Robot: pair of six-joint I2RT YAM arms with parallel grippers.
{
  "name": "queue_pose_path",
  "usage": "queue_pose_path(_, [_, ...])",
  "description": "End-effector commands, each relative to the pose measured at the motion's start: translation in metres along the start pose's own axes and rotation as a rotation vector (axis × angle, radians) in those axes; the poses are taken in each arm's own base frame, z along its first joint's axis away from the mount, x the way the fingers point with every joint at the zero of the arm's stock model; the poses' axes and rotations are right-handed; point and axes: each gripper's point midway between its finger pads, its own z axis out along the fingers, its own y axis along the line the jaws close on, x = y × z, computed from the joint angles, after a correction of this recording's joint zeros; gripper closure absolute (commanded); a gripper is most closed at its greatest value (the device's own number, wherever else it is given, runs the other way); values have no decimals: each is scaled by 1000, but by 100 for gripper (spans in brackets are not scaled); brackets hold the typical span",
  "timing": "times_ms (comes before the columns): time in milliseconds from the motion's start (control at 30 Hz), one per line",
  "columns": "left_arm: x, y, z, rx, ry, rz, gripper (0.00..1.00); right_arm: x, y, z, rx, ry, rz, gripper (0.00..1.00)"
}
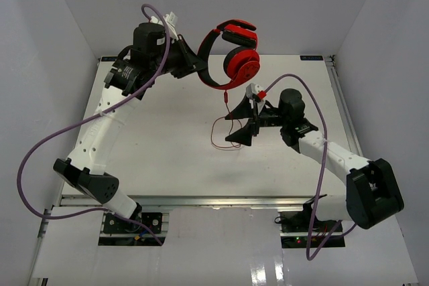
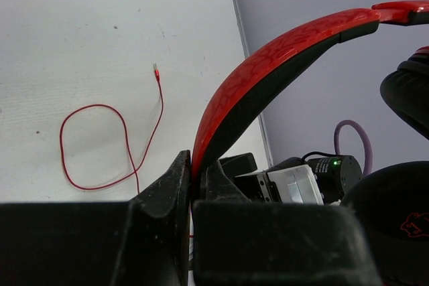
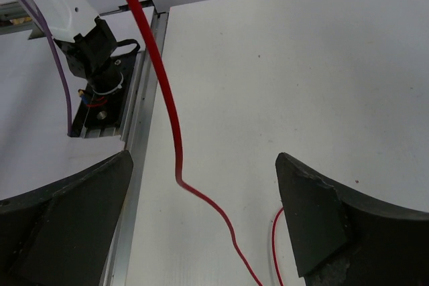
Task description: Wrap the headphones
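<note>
The red headphones point(image 1: 233, 55) hang in the air above the far middle of the table. My left gripper point(image 1: 194, 66) is shut on their red and black headband point(image 2: 268, 65), which stands clamped between the fingers in the left wrist view. The thin red cord point(image 1: 226, 102) drops from the lower earcup and ends in a loop on the table point(image 1: 221, 135). The loop point(image 2: 94, 145) and the plug point(image 2: 155, 69) show in the left wrist view. My right gripper point(image 1: 242, 120) is open, with the hanging cord point(image 3: 175, 159) between its spread fingers point(image 3: 315, 219), not touching them.
The white table point(image 1: 154, 152) has a metal rail point(image 1: 201, 200) along its near edge and grey walls on three sides. Purple cables point(image 1: 47, 145) arc off both arms. The left arm's base point(image 3: 94, 51) shows in the right wrist view.
</note>
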Motion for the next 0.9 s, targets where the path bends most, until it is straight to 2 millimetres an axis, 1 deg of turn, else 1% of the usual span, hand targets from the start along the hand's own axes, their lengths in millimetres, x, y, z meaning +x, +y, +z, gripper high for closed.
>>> queue_pose_path(0, [-18, -44, -41, 129, -67, -21, 100, -17, 18, 18, -88, -50, -41, 4])
queue_pose_path(100, [-23, -52, -50, 151, -82, -21, 100, 4, 26, 25, -110, -21, -74, 1])
queue_pose_path(167, [-25, -57, -55, 167, -85, -29, 100, 19, 25, 26, -107, 1, -65, 7])
queue_pose_path(200, [-26, -60, -58, 176, -87, -31, 100, 23, 25, 26, -109, 6, -68, 10])
queue_pose_path(267, [-29, -69, -66, 201, -93, -34, 100, 29, 22, 27, -112, 14, -82, 19])
queue_pose_path(333, [-34, -76, -77, 218, -110, -29, 100, 36, 16, 28, -101, 29, -93, 32])
queue_pose_path(400, [-34, -80, -82, 227, -109, -31, 100, 42, 13, 29, -92, 43, -81, 41])
queue_pose_path(467, [-34, -85, -88, 246, -107, -38, 100, 43, 11, 30, -86, 46, -83, 47])
queue_pose_path(500, [-33, -87, -91, 255, -107, -41, 100, 44, 9, 30, -82, 48, -86, 55])
queue_pose_path(533, [-33, -88, -93, 260, -109, -42, 100, 43, 7, 30, -77, 53, -86, 65])
queue_pose_path(567, [-33, -89, -95, 261, -113, -43, 100, 43, 6, 30, -73, 57, -87, 72])
queue_pose_path(600, [-34, -89, -98, 261, -120, -41, 100, 43, 4, 29, -67, 62, -92, 77])
queue_pose_path(667, [-33, -88, -101, 259, -128, -36, 100, 44, 2, 27, -56, 65, -100, 82])
queue_pose_path(700, [-33, -86, -103, 253, -134, -30, 100, 43, 1, 23, -45, 66, -101, 89])
queue_pose_path(767, [-30, -81, -103, 240, -137, -19, 100, 42, -1, 16, -19, 64, -114, 92])
queue_pose_path(867, [-20, -65, -98, 206, -129, 12, 100, 31, -13, -4, 65, 66, -149, 92])
